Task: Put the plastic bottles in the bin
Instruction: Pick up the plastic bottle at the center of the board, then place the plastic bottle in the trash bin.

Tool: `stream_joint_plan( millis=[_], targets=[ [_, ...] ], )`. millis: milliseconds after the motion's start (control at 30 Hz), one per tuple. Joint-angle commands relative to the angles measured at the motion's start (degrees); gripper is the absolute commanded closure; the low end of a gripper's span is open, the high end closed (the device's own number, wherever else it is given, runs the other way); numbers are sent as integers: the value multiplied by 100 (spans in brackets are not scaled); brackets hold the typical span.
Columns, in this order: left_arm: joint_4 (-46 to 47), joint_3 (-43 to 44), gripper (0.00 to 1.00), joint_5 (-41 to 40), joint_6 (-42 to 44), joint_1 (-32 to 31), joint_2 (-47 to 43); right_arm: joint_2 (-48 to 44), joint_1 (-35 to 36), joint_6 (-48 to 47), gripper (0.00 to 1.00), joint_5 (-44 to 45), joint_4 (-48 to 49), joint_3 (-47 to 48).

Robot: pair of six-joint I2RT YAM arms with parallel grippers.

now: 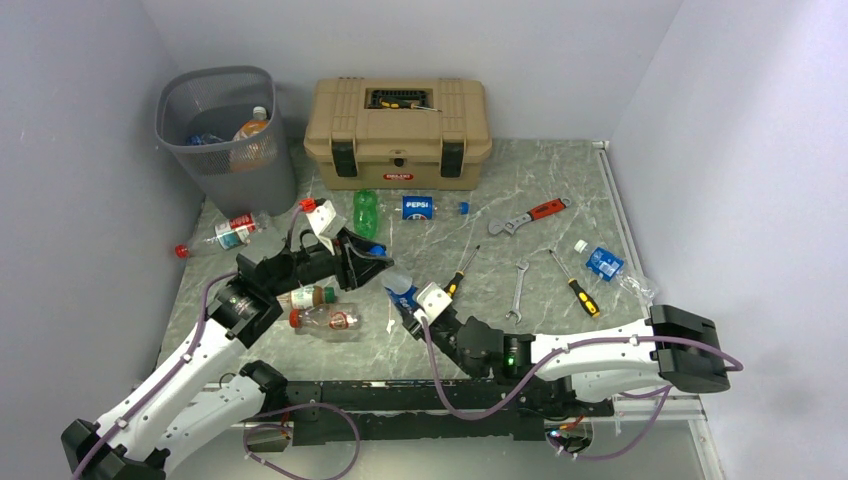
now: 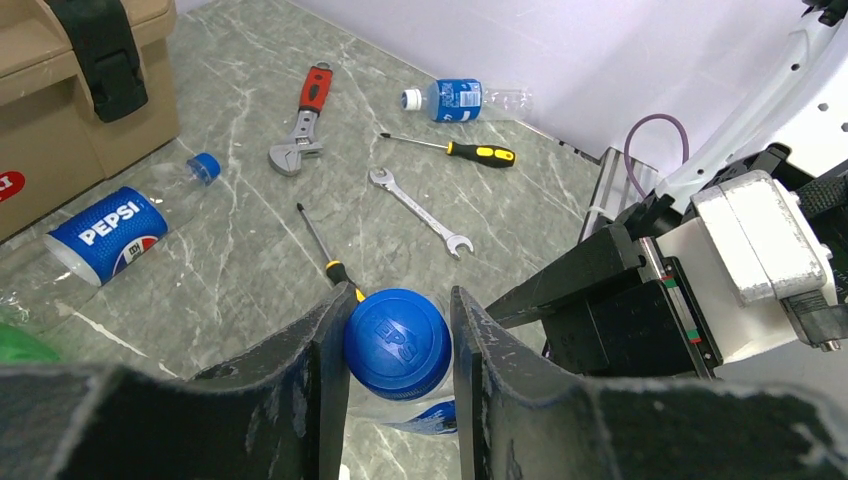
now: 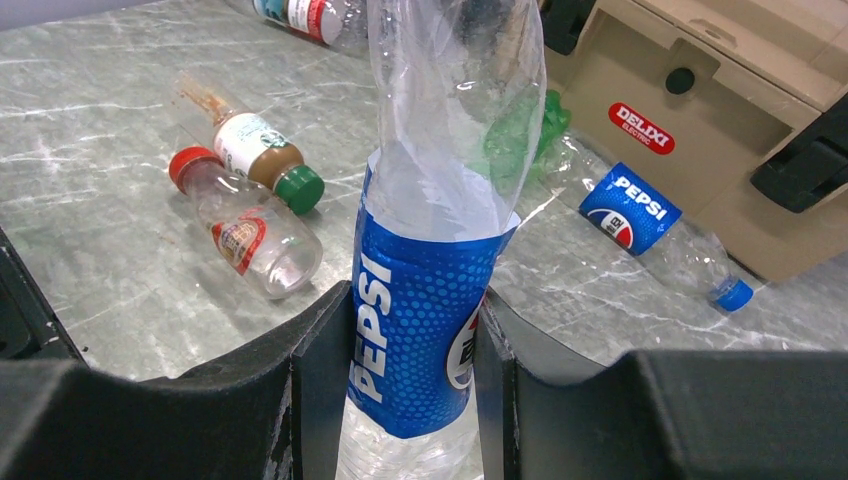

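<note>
A clear plastic bottle with a blue Pepsi label hangs between both arms at the table's middle. My left gripper is shut on its blue cap, a finger pressed against each side. My right gripper is shut on the labelled body, and the crushed clear upper part rises above it. The grey wire-mesh bin stands at the back left with an orange bottle inside. Other bottles lie on the table: green, Pepsi, red-white label.
A tan toolbox stands at the back centre. Two small bottles lie beside the left arm, and a blue-label bottle lies at the right. An adjustable wrench, a spanner and screwdrivers are scattered right of centre.
</note>
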Motion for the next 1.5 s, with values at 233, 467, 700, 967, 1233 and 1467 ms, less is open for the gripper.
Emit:
stream_joint_plan(
  millis=[233, 467, 700, 967, 1233, 1467],
  targets=[
    [60, 117, 100, -40, 85, 25, -25, 98, 73, 272, 43, 49, -44, 500],
    [30, 100, 100, -297, 164, 25, -157, 69, 69, 487, 0, 123, -181, 505],
    [-466, 170, 100, -1437, 384, 25, -389, -256, -18, 1280, 0, 292, -897, 864],
    [-302, -98, 100, -2352, 832, 25, -1216, -1184, -432, 1947, 0, 333, -2731, 1826],
    [-216, -51, 100, -2545, 1291, 25, -1314, -1351, -2507, 3911, 0, -1278, -3362, 1151],
    [-474, 919, 100, -3070, 1670, 25, -864, -1649, -2761, 3949, 0, -2159, -2692, 360]
  ],
)
